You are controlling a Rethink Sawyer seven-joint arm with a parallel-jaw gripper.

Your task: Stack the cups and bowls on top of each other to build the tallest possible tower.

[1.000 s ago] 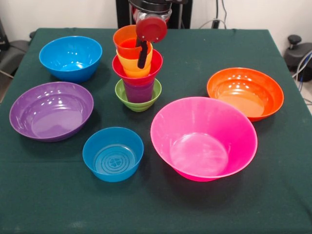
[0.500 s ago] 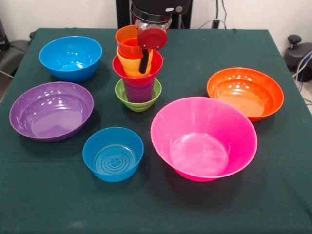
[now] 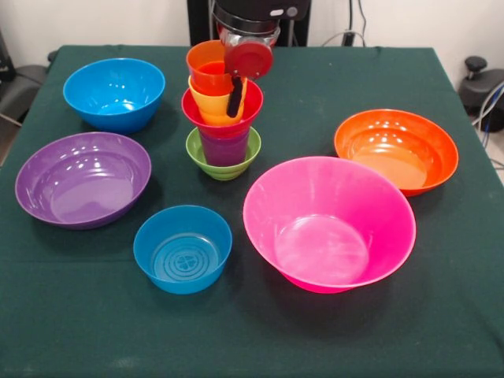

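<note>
Nearest me, the small blue bowl (image 3: pixel 183 249) sits beside the large pink bowl (image 3: pixel 329 224); behind them lie the purple bowl (image 3: pixel 83 179) and the orange bowl (image 3: pixel 396 150); the tower (image 3: pixel 223 110) stands mid-table, green bowl (image 3: pixel 223 160) at the bottom, orange cup (image 3: pixel 209 66) on top; farther left sits another blue bowl (image 3: pixel 114 93); the gripper (image 3: pixel 236 93) hangs at the tower's top, and I cannot tell whether it grips.
</note>
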